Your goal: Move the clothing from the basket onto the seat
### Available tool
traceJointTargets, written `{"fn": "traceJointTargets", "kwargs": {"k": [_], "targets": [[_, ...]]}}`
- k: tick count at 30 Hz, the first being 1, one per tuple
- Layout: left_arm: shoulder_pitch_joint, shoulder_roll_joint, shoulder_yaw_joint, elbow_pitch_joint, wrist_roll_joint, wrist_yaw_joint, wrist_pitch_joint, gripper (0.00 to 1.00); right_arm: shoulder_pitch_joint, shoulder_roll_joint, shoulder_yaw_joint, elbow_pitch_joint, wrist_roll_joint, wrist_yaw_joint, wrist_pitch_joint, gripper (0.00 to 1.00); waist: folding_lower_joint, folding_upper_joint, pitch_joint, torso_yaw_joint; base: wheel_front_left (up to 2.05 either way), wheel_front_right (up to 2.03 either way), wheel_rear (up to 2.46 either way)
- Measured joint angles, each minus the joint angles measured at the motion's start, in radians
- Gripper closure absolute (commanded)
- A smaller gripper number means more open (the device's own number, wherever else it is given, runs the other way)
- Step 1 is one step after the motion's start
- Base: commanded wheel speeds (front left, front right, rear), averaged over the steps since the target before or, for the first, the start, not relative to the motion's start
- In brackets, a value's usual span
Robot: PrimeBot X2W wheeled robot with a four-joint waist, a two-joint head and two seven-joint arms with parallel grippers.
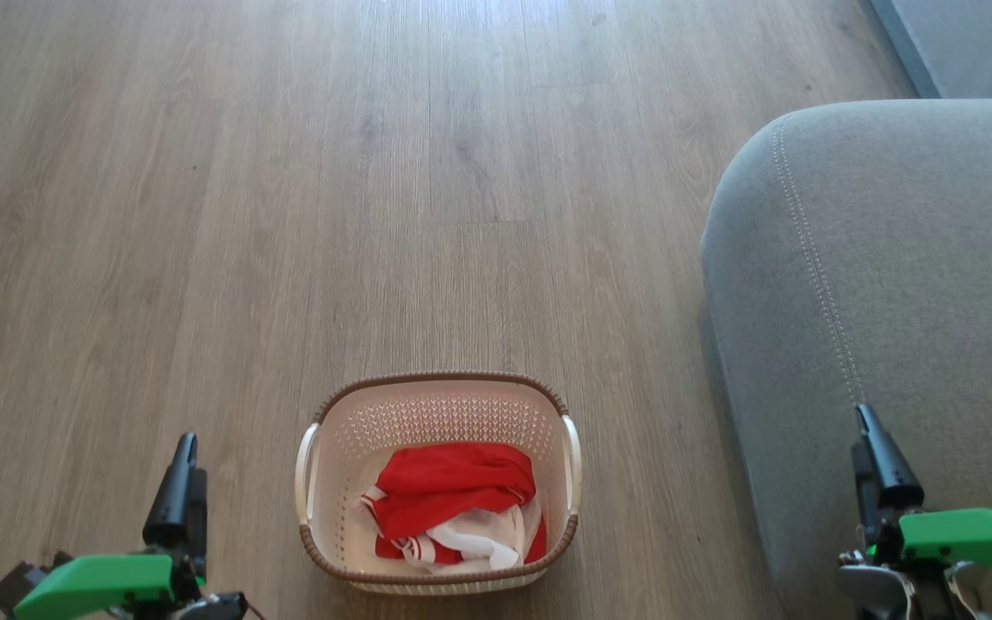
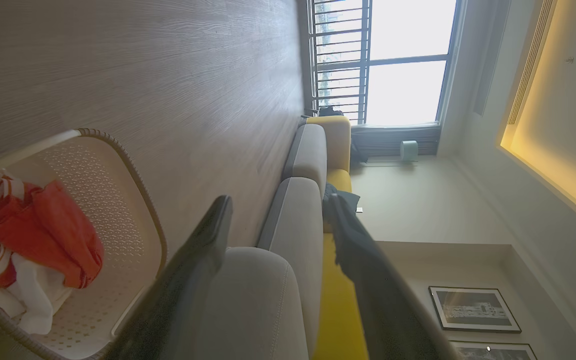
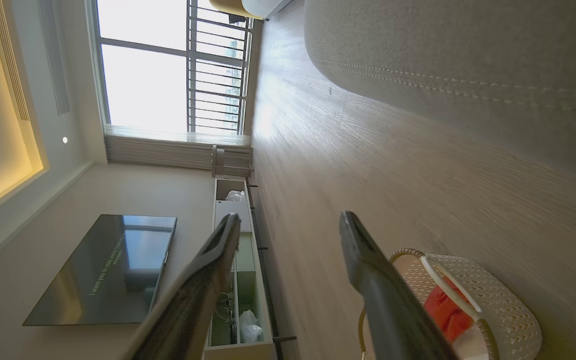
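Note:
The cream basket [image 1: 437, 405] with its brown rim stands on the wood floor at the bottom centre of the head view. Inside it lies the clothing [image 1: 453, 504], a bundle of red and white fabric with red-striped trim. The grey seat [image 1: 883, 284] rises at the right. My left gripper [image 1: 179, 465] hangs left of the basket, and its wrist view shows it open [image 2: 278, 205] and empty, with the basket [image 2: 118, 215] and clothing [image 2: 48, 235] to one side. My right gripper [image 1: 875, 443] sits in front of the seat, open [image 3: 288, 220] and holding nothing.
Bare wood floor [image 1: 332, 189] stretches ahead and to the left. A second grey cushion [image 1: 961, 43] shows at the top right. The wrist views show a window with bars [image 3: 168, 65], a wall television [image 3: 108, 267] and a low shelf unit [image 3: 238, 260].

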Motion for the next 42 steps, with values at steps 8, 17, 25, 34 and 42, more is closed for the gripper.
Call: {"fn": "traceJointTargets", "kwargs": {"k": [8,17,25,34,42], "targets": [[-0.020,0.000,0.028,-0.053,0.067,0.000,-0.019,0.00,-0.021,0.000,-0.008,-0.067,-0.121,0.000,-0.025,0.00,0.0000,0.0000,0.002,0.002,0.00,0.00,0.00],[-0.041,0.000,0.038,-0.119,0.161,-0.001,-0.046,0.00,-0.038,0.000,0.009,-0.146,-0.293,0.000,-0.051,0.00,0.0000,0.0000,0.010,0.010,0.00,0.00,0.00],[-0.058,0.000,0.061,-0.167,0.247,-0.001,-0.067,0.00,-0.049,0.000,0.040,-0.196,-0.434,0.000,-0.069,0.00,0.0000,0.0000,0.014,0.013,0.00,0.00,0.00],[-0.062,0.000,0.066,-0.253,0.379,-0.001,-0.090,0.00,-0.075,0.000,0.069,-0.254,-0.596,0.000,-0.099,0.00,0.0000,0.0000,0.018,0.016,0.00,0.00,0.00],[-0.075,0.001,0.036,-0.330,0.602,0.012,-0.119,0.00,-0.077,-0.001,0.103,-0.289,-0.752,0.000,-0.122,0.00,0.0000,0.0000,0.022,0.018,0.00,0.00,0.00]]}}
